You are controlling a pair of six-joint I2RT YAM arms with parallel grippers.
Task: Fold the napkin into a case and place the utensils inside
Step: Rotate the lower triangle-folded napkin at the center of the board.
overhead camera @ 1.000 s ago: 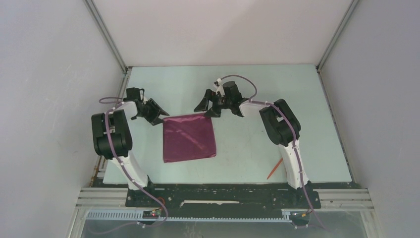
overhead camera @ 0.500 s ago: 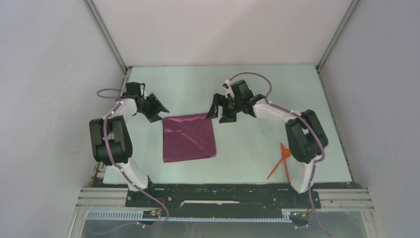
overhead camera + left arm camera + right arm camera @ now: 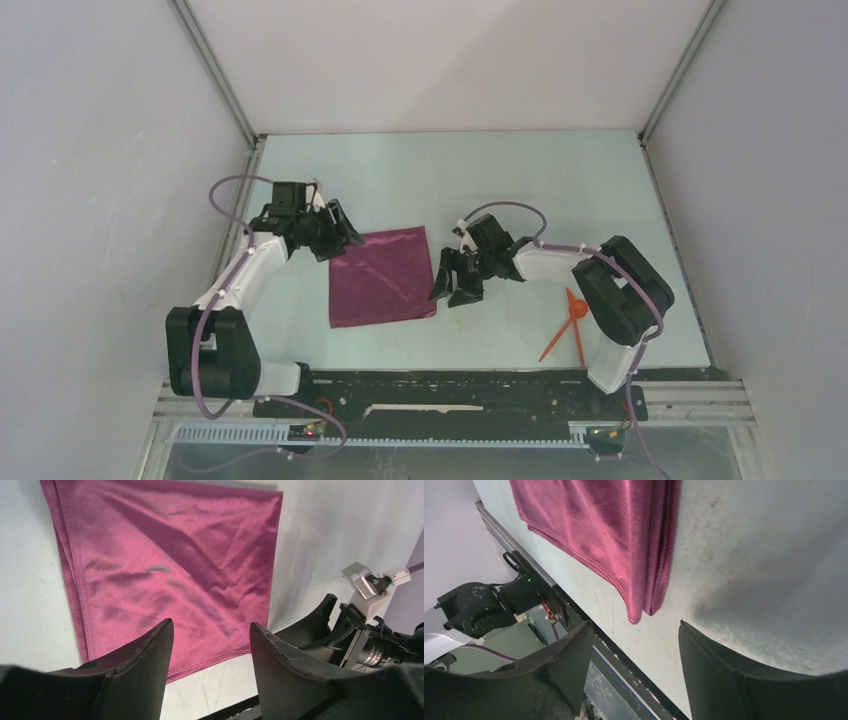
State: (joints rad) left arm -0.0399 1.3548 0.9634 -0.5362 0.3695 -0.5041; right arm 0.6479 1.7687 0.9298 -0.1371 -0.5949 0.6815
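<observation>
Top external showed the folded napkin (image 3: 382,278) lying flat, left gripper (image 3: 342,236) open at its far-left corner, right gripper (image 3: 451,292) open by its near-right corner, likely poised to fold again; utensils (image 3: 568,325) lay aside, right.

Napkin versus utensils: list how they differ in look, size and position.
Colour: the napkin is plum-purple, the utensils orange-red. Size: the napkin is a broad folded cloth; the utensils are two thin pieces, far smaller. Position: the napkin lies around the middle of the table; the utensils lie toward its near right corner. Shared: both rest flat on the table, neither gripped.
</observation>
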